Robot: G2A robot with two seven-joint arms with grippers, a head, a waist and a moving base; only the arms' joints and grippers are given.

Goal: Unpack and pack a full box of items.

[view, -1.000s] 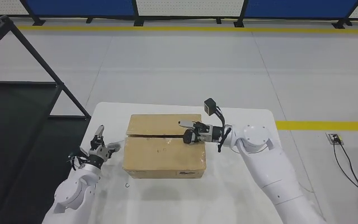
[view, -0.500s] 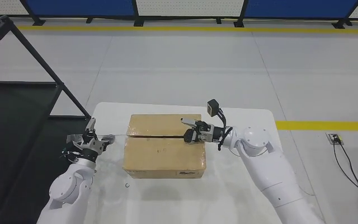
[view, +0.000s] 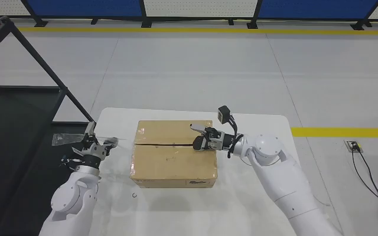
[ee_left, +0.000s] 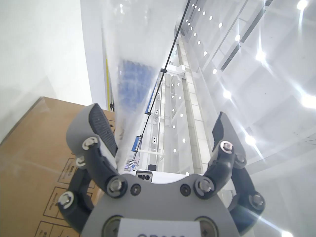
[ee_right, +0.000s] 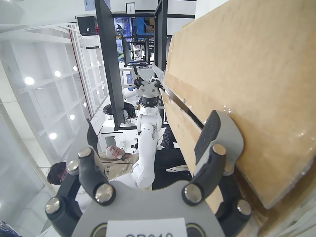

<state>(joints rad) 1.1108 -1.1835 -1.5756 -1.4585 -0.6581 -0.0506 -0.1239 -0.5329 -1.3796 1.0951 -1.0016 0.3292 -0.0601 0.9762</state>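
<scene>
Cardboard box (view: 173, 154): right gripper (view: 196, 135) at its seam, left gripper (view: 99, 137) beside it.

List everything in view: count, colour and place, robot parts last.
cardboard box: one, brown, mid-table, top flaps down with a slit between them
clear tape strip: one, transparent, against one finger of the left gripper, left of the box
small dark bit: one, on the table by the box's near left corner, too small to identify
table: one, white, under the box
black frame: one, on the floor left of the table
left gripper: one, grey and black, open, at the table's left edge
right gripper: one, grey and black, open, over the box top at the slit's right end
</scene>
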